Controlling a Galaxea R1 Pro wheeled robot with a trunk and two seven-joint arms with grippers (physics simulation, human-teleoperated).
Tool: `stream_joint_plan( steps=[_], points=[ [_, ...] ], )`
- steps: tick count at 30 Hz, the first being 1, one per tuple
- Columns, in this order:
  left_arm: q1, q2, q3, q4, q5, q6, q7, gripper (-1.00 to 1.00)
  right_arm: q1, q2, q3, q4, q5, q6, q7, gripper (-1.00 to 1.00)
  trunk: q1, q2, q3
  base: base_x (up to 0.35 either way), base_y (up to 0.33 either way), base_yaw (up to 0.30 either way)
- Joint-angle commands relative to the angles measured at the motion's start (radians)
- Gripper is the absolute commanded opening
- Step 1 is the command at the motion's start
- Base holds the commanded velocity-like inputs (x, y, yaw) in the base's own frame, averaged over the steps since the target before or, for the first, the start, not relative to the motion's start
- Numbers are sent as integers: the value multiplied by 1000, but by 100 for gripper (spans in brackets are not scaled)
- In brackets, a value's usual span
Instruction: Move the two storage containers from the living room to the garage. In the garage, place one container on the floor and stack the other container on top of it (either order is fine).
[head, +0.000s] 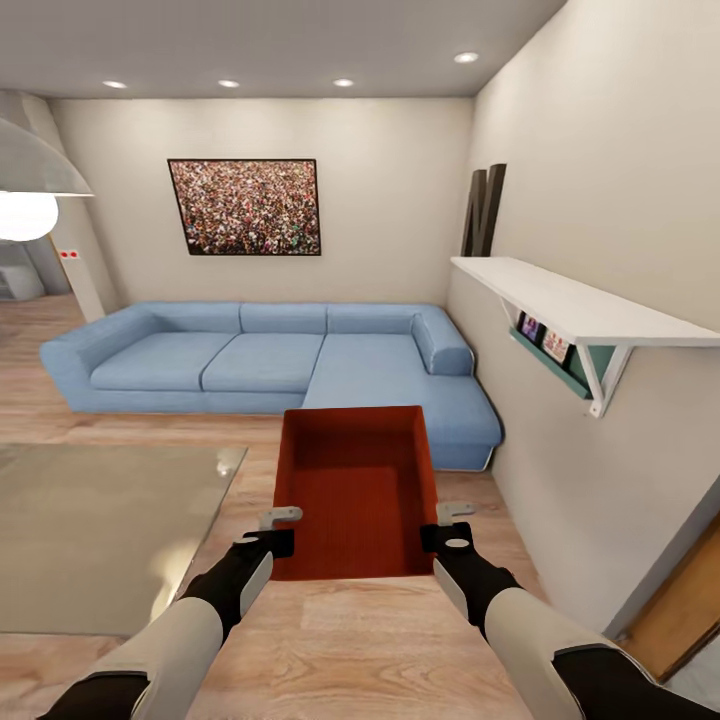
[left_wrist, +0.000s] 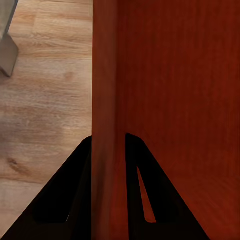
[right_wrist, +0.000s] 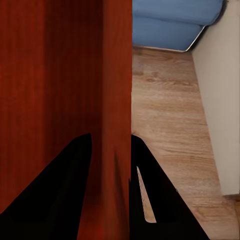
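Observation:
I hold one red-orange storage container (head: 355, 490) level in front of me, above the light wood-plank floor of the living room. My left gripper (head: 277, 541) is shut on its left wall near the front corner, and my right gripper (head: 440, 537) is shut on its right wall. In the left wrist view the red container wall (left_wrist: 106, 100) runs between the two black fingers (left_wrist: 65, 195). The right wrist view has the other container wall (right_wrist: 117, 90) clamped between the fingers (right_wrist: 60, 190) the same way. The container is empty.
A blue corner sofa (head: 260, 360) stands ahead against the back wall. A white wall shelf (head: 570, 305) juts out at the right. A low coffee table stands on the left. An orange-wood door (head: 690, 600) shows at the lower right. Wood floor (head: 340, 640) lies below me.

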Motion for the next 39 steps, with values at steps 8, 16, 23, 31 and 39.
stream_joint_plan(
  steps=[8, 16, 23, 31, 39],
  points=[
    [-1, 0, -16, -5, 10, -44, 3, -100, -1, -12, 21, 4, -18, 5, -3, -100, 1, -3, -2, 0, 0, 270],
    [-1, 0, -16, -5, 10, -44, 3, -100, -1, -12, 21, 4, -18, 5, -3, -100, 1, -3, -2, 0, 0, 270],
    [-1, 0, -16, -5, 10, -44, 3, -100, -1, -12, 21, 4, -18, 5, -3, -100, 1, -3, -2, 0, 0, 270],
    [-1, 1, -16, -6, 11, -44, 3, -100, -1, -12, 21, 4, -18, 5, -3, -100, 1, -3, -2, 0, 0, 270],
    [-1, 1, -16, -7, 11, -44, 3, -100, -1, -12, 21, 4, -18, 5, -3, -100, 1, -3, -2, 0, 0, 270]
  ],
)
